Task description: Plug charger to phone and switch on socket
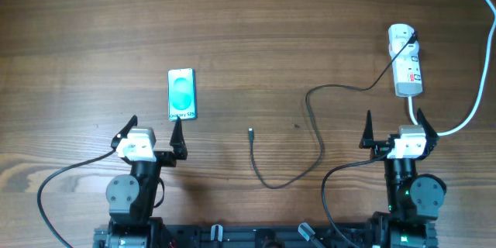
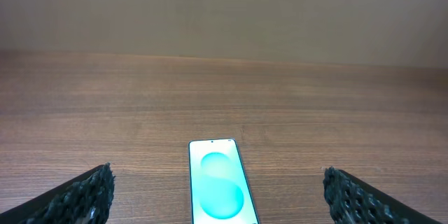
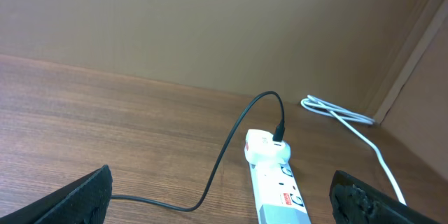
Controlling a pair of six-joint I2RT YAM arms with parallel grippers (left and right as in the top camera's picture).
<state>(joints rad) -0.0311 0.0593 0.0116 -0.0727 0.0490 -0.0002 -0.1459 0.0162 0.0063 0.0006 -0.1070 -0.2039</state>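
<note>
The phone [image 1: 182, 94] lies flat on the wooden table, teal screen up, just ahead of my left gripper [image 1: 154, 130], which is open and empty. It also shows in the left wrist view [image 2: 218, 185], between the fingers and beyond them. The socket [image 1: 405, 60] lies at the far right, ahead of my open, empty right gripper [image 1: 394, 128]; it also shows in the right wrist view [image 3: 274, 182]. The charger cable [image 1: 318, 136] runs from a white adapter on the socket's far end, curving to its connector tip [image 1: 250, 132] at table centre. The cable also shows in the right wrist view [image 3: 227, 152].
The socket's thick white cord [image 1: 474, 108] loops off the right edge and back into the top right corner; it also shows in the right wrist view [image 3: 343, 117]. A plain wall stands behind the table.
</note>
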